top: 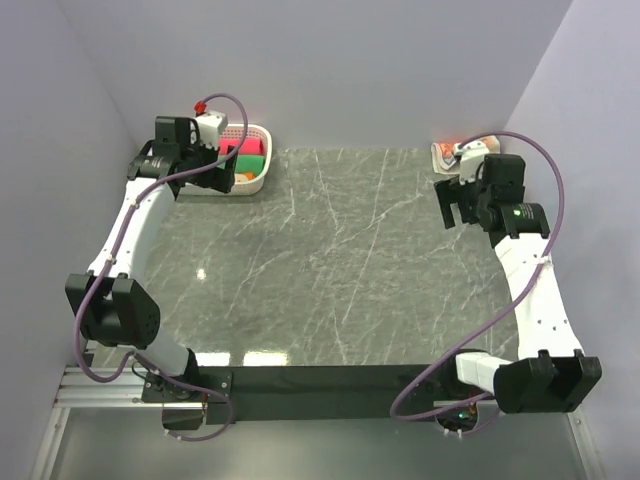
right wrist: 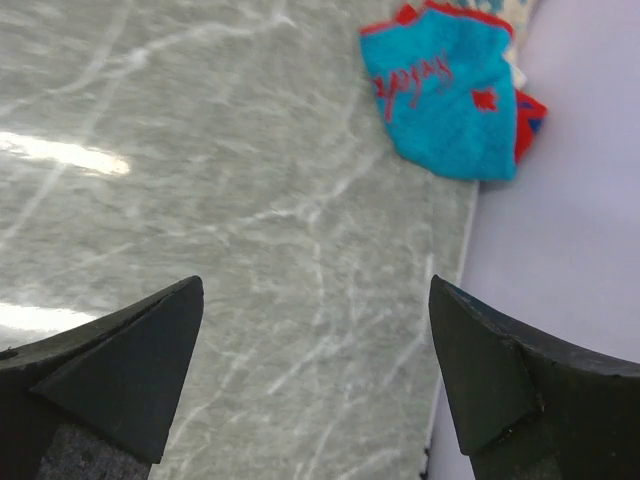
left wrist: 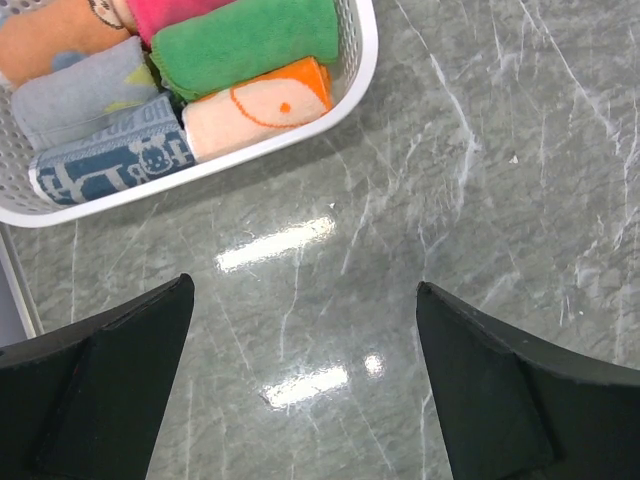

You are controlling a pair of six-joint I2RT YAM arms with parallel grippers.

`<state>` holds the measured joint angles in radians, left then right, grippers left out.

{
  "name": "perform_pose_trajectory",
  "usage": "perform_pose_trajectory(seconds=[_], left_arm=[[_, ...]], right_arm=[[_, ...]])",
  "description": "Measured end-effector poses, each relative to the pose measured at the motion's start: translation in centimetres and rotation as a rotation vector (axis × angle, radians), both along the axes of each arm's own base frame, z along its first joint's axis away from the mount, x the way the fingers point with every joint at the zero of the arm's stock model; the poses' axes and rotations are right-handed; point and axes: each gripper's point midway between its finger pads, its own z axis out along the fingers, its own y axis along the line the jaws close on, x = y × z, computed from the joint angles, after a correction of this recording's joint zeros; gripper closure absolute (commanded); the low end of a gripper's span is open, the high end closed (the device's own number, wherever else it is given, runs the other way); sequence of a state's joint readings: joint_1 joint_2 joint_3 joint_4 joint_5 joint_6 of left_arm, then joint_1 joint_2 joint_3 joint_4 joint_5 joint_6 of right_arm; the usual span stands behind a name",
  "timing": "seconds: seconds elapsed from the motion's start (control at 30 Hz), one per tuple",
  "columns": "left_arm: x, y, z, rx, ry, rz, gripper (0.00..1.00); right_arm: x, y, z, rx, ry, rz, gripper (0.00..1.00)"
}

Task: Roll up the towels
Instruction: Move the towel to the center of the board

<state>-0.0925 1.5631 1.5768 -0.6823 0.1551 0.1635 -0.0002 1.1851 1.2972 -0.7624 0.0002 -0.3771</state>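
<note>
Fingers of the left gripper (left wrist: 303, 300) are standing spread wide, gripping nothing, and hanging over bare table (top: 330, 260). Just beyond them a white slotted basket (left wrist: 362, 60) is sitting at the far left corner, its near rim lying a little ahead of the fingertips. Inside it, rolls (left wrist: 245, 40) of cloth are lying packed side by side: a green one, a peach one with an orange print, a blue one with white figures, a grey one, and pink and orange ones at the back. Nothing is lying between the fingers and the basket.

Fingers of the right gripper (right wrist: 315, 290) are likewise standing wide apart and holding nothing, hovering over bare marble near the table's right edge. Ahead of them the towels (right wrist: 445, 95) are lying in a crumpled, unrolled heap in the far right corner, a teal fold with red lettering uppermost and red cloth showing beneath it. The heap is touching the pale wall (right wrist: 560, 250), which is running close along the gripper's right side. The stretch of table between fingertips and towels is lying open.
</note>
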Motion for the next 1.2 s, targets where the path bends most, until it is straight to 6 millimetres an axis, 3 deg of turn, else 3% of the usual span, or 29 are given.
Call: perform_pose_trajectory(seconds=[0.17,0.4,0.63,0.8,0.93,1.03,1.1,1.2], left_arm=[[0.2,-0.1,-0.2,0.001,0.016,-0.003,0.01],[1.0,0.0,-0.2,-0.008,0.029,0.027,0.01],[1.1,0.9,-0.4,-0.002,0.039,0.105,0.01],[1.0,1.3,-0.9,0.009,0.048,0.132,0.01],[0.8,1.5,-1.5,0.013,0.066,0.150,0.01],[0.8,1.6,-1.5,0.010,0.067,0.159,0.01],[0.8,1.5,-1.7,0.008,0.071,0.161,0.01],[0.8,1.4,-2.0,0.010,0.082,0.158,0.00]], right_arm=[[2.0,-3.4,-1.3,-0.022,0.074,-0.103,0.00],[6.4,-7.3,-7.3,-0.020,0.263,-0.208,0.00],[12.6,-11.8,-10.7,-0.020,0.295,-0.301,0.00],[16.4,-14.5,-14.5,-0.034,0.328,-0.343,0.00],[19.0,-15.7,-17.0,-0.039,0.337,-0.356,0.01],[19.8,-16.0,-18.8,-0.037,0.352,-0.357,0.04],[19.8,-15.9,-19.9,-0.033,0.373,-0.353,0.09],[19.7,-15.4,-21.1,-0.008,0.398,-0.334,0.26]])
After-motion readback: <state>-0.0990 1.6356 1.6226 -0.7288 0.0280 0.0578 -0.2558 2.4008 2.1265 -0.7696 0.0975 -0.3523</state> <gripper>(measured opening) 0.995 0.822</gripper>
